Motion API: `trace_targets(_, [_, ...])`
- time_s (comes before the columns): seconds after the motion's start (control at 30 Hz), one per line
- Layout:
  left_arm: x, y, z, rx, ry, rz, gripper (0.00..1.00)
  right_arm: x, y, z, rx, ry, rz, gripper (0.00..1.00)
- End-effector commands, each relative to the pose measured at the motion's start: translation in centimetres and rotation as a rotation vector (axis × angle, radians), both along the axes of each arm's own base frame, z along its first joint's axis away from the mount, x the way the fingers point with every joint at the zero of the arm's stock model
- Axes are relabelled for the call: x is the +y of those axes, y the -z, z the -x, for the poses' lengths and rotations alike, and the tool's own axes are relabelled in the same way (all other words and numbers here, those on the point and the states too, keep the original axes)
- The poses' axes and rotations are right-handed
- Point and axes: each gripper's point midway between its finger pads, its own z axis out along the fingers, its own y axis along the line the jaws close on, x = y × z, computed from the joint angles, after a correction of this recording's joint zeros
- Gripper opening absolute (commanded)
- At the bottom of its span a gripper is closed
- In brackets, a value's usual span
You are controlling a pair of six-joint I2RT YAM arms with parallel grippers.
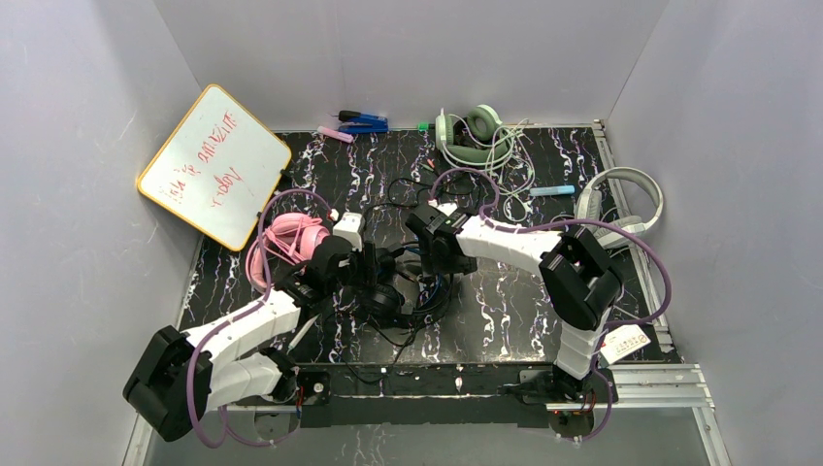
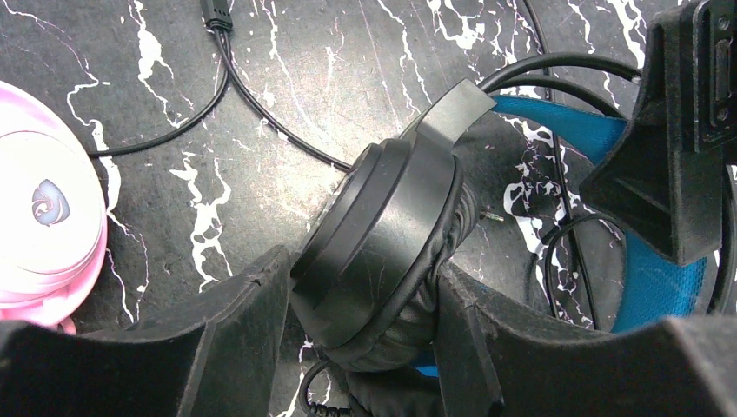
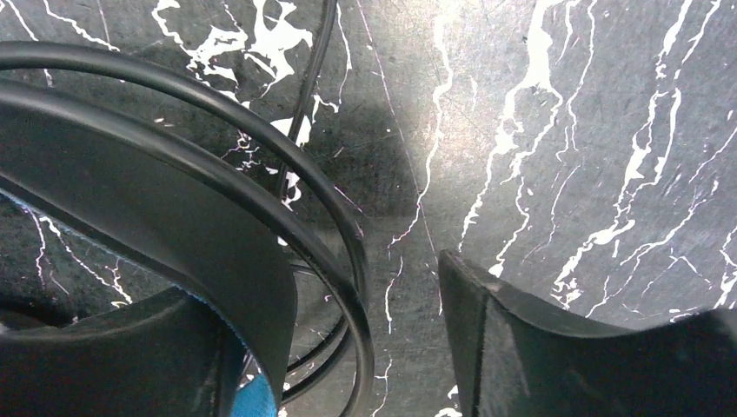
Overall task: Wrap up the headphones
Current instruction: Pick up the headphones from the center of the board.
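Both arms meet over the black-and-blue headphones (image 2: 556, 126) at mid-tabletop (image 1: 505, 301).
The left arm stretches toward 1 o'clock, its left hand (image 2: 363, 269) clamped on the black ear cup (image 2: 382, 221). The right arm bends toward 10 o'clock, its right hand (image 3: 322, 287) wide astride the headband (image 3: 130, 191) and cord (image 3: 287, 208). The pink headphones (image 1: 291, 238) lie at 9 o'clock.

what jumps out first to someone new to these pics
The left gripper and right gripper meet mid-table at the black headset: the left clamps one cup, the right hangs open by the headband. Beside them at the left lies the pink headset, and a whiteboard with red writing leans at the far left.
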Motion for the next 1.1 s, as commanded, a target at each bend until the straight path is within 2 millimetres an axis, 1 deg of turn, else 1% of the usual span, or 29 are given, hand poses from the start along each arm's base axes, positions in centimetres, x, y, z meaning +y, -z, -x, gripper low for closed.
trace_targets(0.0, [0.1, -0.4, 0.1, -0.005, -0.015, 0.026, 0.53, 0.3, -1.4, -0.4, -0.055, 0.036, -0.043, 0.76])
trace_targets(0.13, [0.3, -0.1, 0.2, 0.005, -0.019, 0.014, 0.53, 0.6, -1.0, -0.2, -0.055, 0.032, -0.061, 0.7])
trace_targets(0.3, [0.3, 0.0, 0.2, 0.005, -0.023, 0.012, 0.53, 0.9, -0.7, -0.2, -0.06, 0.035, -0.081, 0.55])
trace_targets(0.4, [0.3, 0.0, 0.1, 0.009, -0.022, 0.006, 0.53, 0.8, -0.2, 0.0, -0.051, 0.032, -0.074, 0.54])
trace_targets(0.5, [0.5, 0.0, 0.2, 0.01, -0.028, 0.002, 0.53, 0.6, 0.2, 0.1, -0.048, 0.034, -0.074, 0.49])
trace_targets(0.53, [0.5, 0.0, 0.2, 0.007, -0.03, 0.003, 0.53, 0.6, 0.0, 0.1, -0.051, 0.034, -0.078, 0.45])
trace_targets(0.6, [0.5, -0.3, 0.2, 0.0, -0.032, 0.011, 0.54, 0.7, -0.5, 0.0, -0.061, 0.031, -0.088, 0.25])
trace_targets(0.63, [0.5, -0.6, 0.2, -0.002, -0.031, 0.016, 0.56, 0.8, -0.8, -0.1, -0.068, 0.028, -0.094, 0.15])
trace_targets(0.67, [0.4, -1.0, 0.1, -0.004, -0.029, 0.022, 0.61, 0.9, -1.3, -0.2, -0.077, 0.023, -0.102, 0.04])
trace_targets(0.7, [0.2, -1.3, 0.3, 0.0, -0.023, 0.03, 0.68, 1.0, -1.7, -0.3, -0.085, 0.016, -0.106, 0.01])
trace_targets(0.77, [-0.3, -2.7, 0.4, 0.002, 0.001, 0.053, 0.79, 1.1, -2.8, -0.5, -0.106, -0.008, -0.121, 0.01])
trace_targets(0.83, [-0.9, -4.6, 0.8, 0.003, 0.033, 0.081, 0.87, 1.1, -4.2, -0.9, -0.14, -0.03, -0.132, 0.01])
trace_targets(0.87, [-1.1, -5.6, 1.1, 0.007, 0.048, 0.09, 0.89, 1.0, -5.1, -1.2, -0.164, -0.038, -0.134, 0.01])
trace_targets(0.93, [-1.3, -8.4, 1.5, -0.008, 0.067, 0.114, 0.93, 0.7, -7.2, -1.9, -0.207, -0.055, -0.127, 0.01])
trace_targets(1.03, [-1.7, -12.8, 2.7, -0.032, 0.134, 0.149, 0.98, -0.6, -10.7, -2.6, -0.265, -0.08, -0.095, 0.01])
trace_targets(1.07, [-2.0, -13.9, 3.3, -0.028, 0.171, 0.167, 0.98, -1.0, -11.9, -2.9, -0.283, -0.086, -0.098, 0.01])
